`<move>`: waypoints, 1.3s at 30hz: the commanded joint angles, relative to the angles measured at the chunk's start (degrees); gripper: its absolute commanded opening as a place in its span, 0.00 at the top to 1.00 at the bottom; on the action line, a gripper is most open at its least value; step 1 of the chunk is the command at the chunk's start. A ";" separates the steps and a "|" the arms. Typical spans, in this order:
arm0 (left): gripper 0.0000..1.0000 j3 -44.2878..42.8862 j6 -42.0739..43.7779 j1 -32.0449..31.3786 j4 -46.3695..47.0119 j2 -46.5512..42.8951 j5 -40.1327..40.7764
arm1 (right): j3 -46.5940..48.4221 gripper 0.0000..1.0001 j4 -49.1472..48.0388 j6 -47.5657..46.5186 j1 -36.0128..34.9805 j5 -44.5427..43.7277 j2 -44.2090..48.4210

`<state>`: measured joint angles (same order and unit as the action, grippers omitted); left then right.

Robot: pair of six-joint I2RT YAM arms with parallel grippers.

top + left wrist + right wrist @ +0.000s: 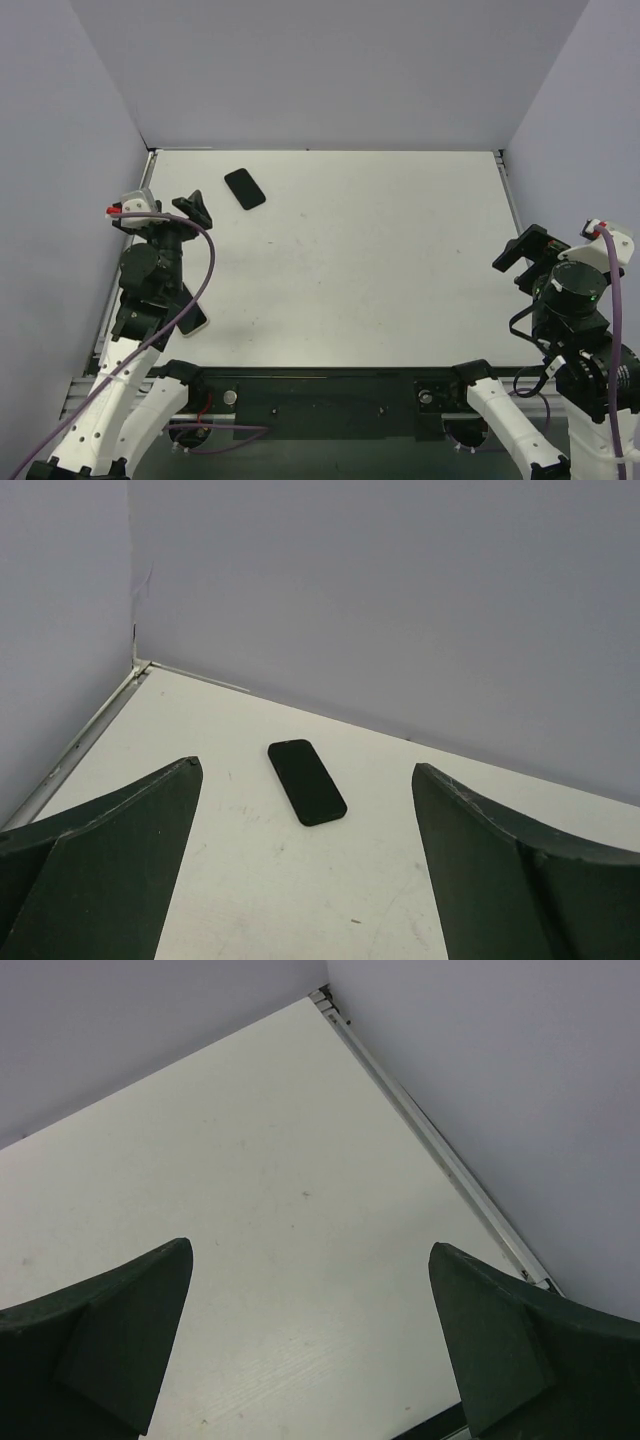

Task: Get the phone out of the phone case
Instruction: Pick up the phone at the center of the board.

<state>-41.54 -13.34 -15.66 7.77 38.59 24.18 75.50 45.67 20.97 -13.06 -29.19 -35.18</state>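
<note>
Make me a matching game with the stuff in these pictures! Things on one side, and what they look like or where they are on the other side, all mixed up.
Things:
1. phone
2. table
3. left arm
4. right arm

Descriptions:
A. white
B. jaws open, by the right wall
C. black, lying flat near the far left corner
D. jaws open, facing the phone

Pairs: 1-C, 2-A, 3-D, 4-B

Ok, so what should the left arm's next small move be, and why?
Probably ease the left gripper forward and down toward the phone: the jaws are open and empty, the phone lies flat just ahead, untouched, while the right gripper sits far off.
</note>
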 commanded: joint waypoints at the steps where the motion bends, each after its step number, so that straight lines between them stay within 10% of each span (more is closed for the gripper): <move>1: 0.03 -1.26 -1.24 0.02 2.25 1.22 -1.25 | -1.50 0.01 -0.23 0.74 0.23 -1.13 0.29; 11: 0.03 -5.03 -4.67 -0.42 -3.80 7.80 4.19 | -7.47 0.01 -1.90 2.49 0.31 -0.26 1.69; 21: 0.03 -10.23 -17.94 -0.43 -29.55 15.55 5.79 | -11.08 0.01 -3.66 3.55 0.23 5.81 1.34; 32: 0.03 -9.88 -24.62 13.01 -46.52 18.36 -6.78 | -12.93 0.01 -5.15 4.08 0.23 7.48 0.29; 39: 0.03 -13.74 -29.17 19.17 -54.59 27.94 -0.46 | -13.54 0.01 -5.50 4.52 0.23 7.92 0.81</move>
<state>-50.63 -37.54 1.32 -39.86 63.09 20.12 62.26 42.19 24.69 -13.06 -21.47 -33.91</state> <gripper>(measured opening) 0.972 0.991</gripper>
